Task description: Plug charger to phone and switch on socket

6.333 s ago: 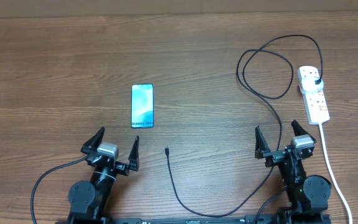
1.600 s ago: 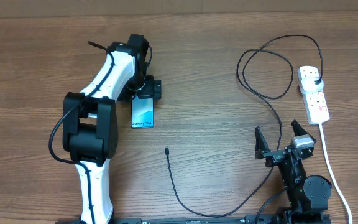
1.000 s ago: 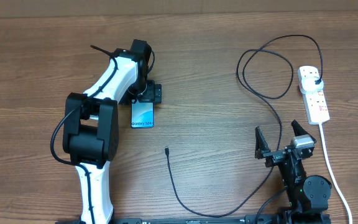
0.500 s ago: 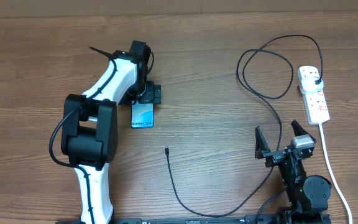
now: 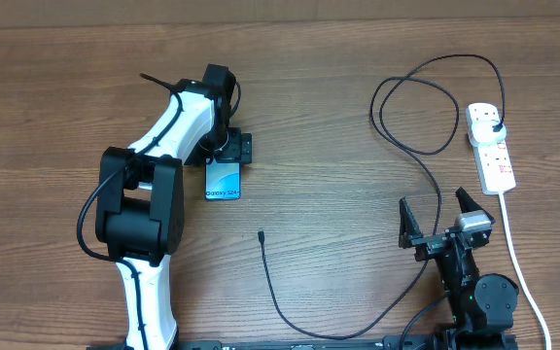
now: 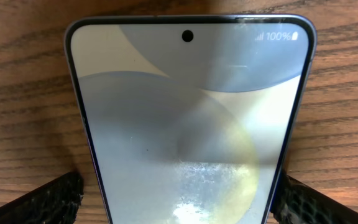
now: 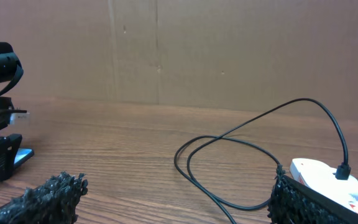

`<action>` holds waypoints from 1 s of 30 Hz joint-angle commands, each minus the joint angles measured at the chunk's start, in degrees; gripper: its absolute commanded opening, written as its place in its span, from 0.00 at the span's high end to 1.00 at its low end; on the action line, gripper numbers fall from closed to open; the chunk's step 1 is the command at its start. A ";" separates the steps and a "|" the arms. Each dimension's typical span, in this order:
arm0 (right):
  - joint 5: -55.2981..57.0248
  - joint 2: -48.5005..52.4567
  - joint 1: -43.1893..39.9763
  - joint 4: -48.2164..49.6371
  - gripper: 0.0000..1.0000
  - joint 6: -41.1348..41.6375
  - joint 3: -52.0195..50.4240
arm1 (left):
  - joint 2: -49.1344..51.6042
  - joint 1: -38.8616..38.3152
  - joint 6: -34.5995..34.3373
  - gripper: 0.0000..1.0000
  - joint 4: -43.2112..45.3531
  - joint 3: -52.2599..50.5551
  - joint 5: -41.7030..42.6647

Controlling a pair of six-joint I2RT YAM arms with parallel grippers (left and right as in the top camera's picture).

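The phone (image 5: pixel 224 183) lies flat on the table at centre-left, its "Galaxy S24" edge towards me. My left gripper (image 5: pixel 227 148) is down over its far end, open, with a finger on each side of the phone. In the left wrist view the phone (image 6: pixel 179 112) fills the frame between the two fingers of that gripper (image 6: pixel 179 202). The charger cable (image 5: pixel 272 287) lies loose, with its small tip (image 5: pixel 262 234) below the phone and its black plug (image 5: pixel 495 127) in the socket (image 5: pixel 494 160). My right gripper (image 5: pixel 437 216) rests open and empty at the front right.
The charger cable loops widely (image 5: pixel 416 107) left of the socket and shows in the right wrist view (image 7: pixel 229 140). The socket's thick white cord (image 5: pixel 513 253) runs past the right arm to the front edge. The socket's end (image 7: pixel 319 174) sits by my right finger.
The left arm has come from its rest pose out to the phone and lowered over its far end. It has barely moved in the last half second. The right arm is unchanged.
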 commanded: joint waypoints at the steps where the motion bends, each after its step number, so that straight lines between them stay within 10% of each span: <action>1: 0.09 -0.57 -0.17 0.17 0.00 -0.07 -0.61 | 2.97 -0.11 -1.20 0.00 -0.63 -3.10 4.76; 30: 0.09 -0.57 -0.17 0.17 0.00 -0.07 -0.61 | -9.62 -0.07 -3.76 0.01 -1.03 -2.36 4.33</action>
